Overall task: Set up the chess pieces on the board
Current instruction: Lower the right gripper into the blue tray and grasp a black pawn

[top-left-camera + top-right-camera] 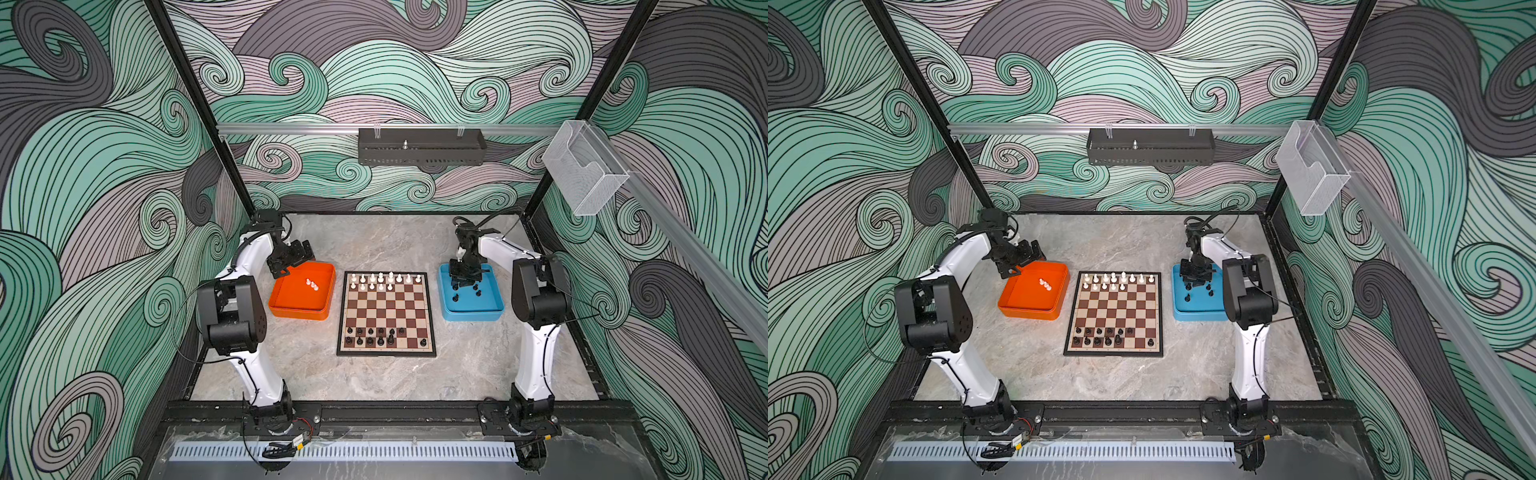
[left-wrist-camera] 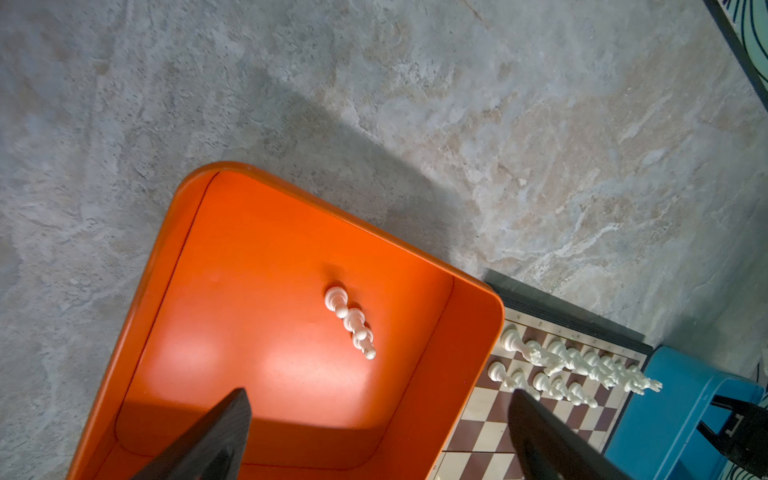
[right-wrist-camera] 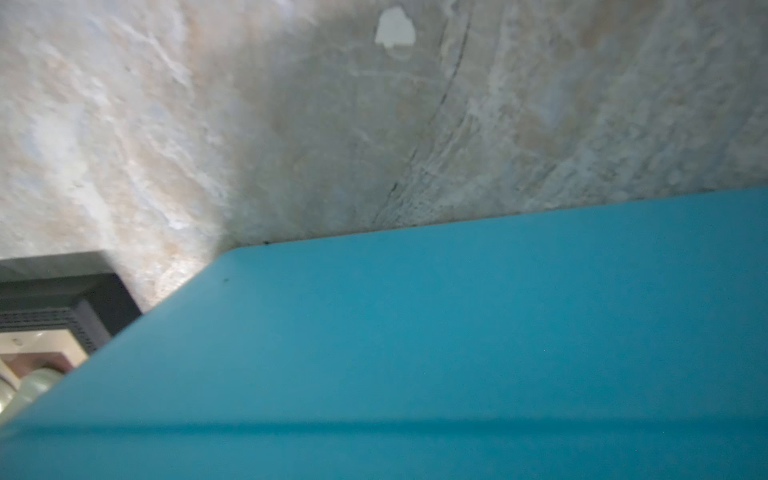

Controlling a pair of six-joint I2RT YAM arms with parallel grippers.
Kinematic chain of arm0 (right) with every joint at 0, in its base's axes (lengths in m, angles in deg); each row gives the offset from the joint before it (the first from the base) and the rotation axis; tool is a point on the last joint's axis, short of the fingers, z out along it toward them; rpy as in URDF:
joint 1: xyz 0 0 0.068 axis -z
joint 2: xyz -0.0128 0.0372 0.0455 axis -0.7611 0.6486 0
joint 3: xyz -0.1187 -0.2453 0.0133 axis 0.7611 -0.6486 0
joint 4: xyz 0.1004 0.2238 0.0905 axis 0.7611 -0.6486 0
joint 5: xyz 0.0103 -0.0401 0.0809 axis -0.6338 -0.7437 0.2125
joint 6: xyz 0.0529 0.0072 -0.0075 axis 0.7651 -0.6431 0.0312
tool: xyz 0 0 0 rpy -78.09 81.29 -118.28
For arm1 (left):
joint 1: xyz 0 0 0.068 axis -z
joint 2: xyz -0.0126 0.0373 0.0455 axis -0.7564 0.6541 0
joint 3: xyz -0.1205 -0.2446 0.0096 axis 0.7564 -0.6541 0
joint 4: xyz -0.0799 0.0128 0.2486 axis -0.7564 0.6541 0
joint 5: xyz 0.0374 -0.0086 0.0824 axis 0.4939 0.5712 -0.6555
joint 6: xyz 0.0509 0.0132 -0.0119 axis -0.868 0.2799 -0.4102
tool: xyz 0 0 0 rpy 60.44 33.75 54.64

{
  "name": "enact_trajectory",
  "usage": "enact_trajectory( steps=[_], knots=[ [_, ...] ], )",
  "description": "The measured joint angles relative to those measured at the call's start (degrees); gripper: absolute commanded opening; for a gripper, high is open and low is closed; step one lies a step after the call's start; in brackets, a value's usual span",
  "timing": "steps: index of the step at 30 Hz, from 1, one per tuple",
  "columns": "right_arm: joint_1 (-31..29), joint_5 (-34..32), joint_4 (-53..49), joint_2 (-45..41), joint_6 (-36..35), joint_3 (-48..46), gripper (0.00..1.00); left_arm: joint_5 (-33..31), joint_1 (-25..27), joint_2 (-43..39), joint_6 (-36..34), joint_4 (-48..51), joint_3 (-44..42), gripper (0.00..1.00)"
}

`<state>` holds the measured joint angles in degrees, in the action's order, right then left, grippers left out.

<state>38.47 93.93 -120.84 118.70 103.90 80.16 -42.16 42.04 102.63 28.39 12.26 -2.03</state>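
Your board (image 1: pixel 386 311), dark brown and cream squares in a thin black frame, lies at the middle of the surface (image 1: pixel 374 245). Along its far side stand the white chessmen (image 1: pixel 380 280), a full back row and part of the next. The black chessmen (image 1: pixel 374 337) occupy the two near rows with gaps. Three white pawns (image 2: pixel 351 322) cluster, touching, in the orange tray (image 1: pixel 299 313) toward the surface's left edge. Your left tool (image 2: pixel 378 395) hangs over that tray, jaws spread wide and gripping nothing. Your right tool (image 1: pixel 465 284) is down inside the blue tray (image 1: pixel 473 316) toward the right edge, among loose black pieces (image 1: pixel 456 297). Whether it is clenched on one, you cannot tell.
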Motion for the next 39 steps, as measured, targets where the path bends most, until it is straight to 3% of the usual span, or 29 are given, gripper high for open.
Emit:
enact_trajectory(
  steps=[20,25,39],
  knots=[
    [-0.6,-1.6,-0.7,0.0,0.4,0.0,0.16,0.7,0.0,0.1,0.0,-0.3,0.0,0.99],
    [-0.7,-2.4,-1.1,0.0,0.3,0.0,0.32,0.7,0.0,0.1,0.0,-0.3,0.0,0.99],
    [-1.2,-3.3,-3.1,-2.6,0.0,2.2,0.29,0.8,0.0,0.1,0.0,-0.3,0.0,0.98]
  ],
)
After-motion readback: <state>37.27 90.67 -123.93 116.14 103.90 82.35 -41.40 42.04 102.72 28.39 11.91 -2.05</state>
